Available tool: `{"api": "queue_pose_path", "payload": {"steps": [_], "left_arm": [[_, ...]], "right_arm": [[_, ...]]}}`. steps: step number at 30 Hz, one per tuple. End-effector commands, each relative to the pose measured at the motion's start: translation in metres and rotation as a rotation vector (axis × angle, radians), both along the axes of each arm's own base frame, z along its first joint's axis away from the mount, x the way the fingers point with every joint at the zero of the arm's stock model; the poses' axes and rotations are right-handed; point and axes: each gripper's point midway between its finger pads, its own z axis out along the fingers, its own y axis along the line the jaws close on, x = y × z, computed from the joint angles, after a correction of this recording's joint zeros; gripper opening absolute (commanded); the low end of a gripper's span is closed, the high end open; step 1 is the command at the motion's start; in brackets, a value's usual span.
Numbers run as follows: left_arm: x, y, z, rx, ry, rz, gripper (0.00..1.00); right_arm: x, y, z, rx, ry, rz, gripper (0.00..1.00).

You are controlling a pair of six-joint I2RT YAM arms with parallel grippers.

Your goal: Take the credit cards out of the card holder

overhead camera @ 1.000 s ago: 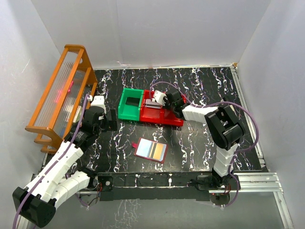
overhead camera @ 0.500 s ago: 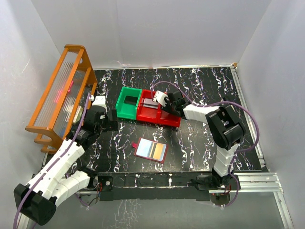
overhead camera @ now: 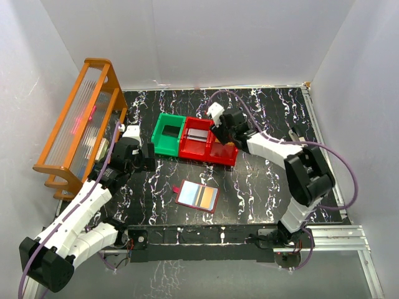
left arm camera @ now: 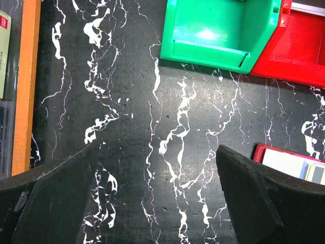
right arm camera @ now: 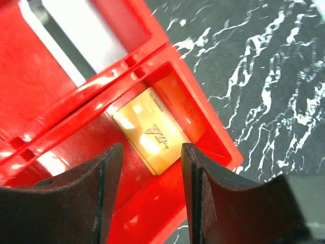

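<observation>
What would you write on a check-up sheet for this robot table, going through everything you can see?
Surface: black marbled table, no spills seen.
Job's things: card holder lies open near the front with cards in its sleeves; one gold card lies in the red bin.
Clutter: green bin beside the red one; orange rack at the left edge.
Grippers: left gripper open over bare table; right gripper open above the gold card, not holding it.
Cables: purple cables loop along both arms.
Surroundings: white walls; metal rail at the front.
</observation>
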Motion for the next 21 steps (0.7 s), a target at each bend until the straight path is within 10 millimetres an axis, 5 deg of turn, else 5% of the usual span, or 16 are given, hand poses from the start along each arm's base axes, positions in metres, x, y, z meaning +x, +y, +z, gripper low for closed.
{"api": "queue_pose_path", "payload": {"steps": [1,4,8,21], "left_arm": [[0.0,-0.001,0.002,0.001,-0.004,-0.01,0.99],[0.0,-0.001,0.001,0.001,-0.004,-0.01,0.99],[0.0,-0.001,-0.001,0.003,0.005,-0.008,0.99],[0.0,-0.002,-0.005,0.004,0.021,-0.014,0.99]], "right_arm": [[0.011,0.002,0.09,0.339,-0.094,-0.262,0.48],[-0.006,-0.017,0.096,0.404,-0.007,-0.479,0.49],[-0.033,-0.054,0.081,0.403,0.059,-0.766,0.62],[-0.053,-0.065,0.008,0.225,0.246,-0.863,0.7]]}}
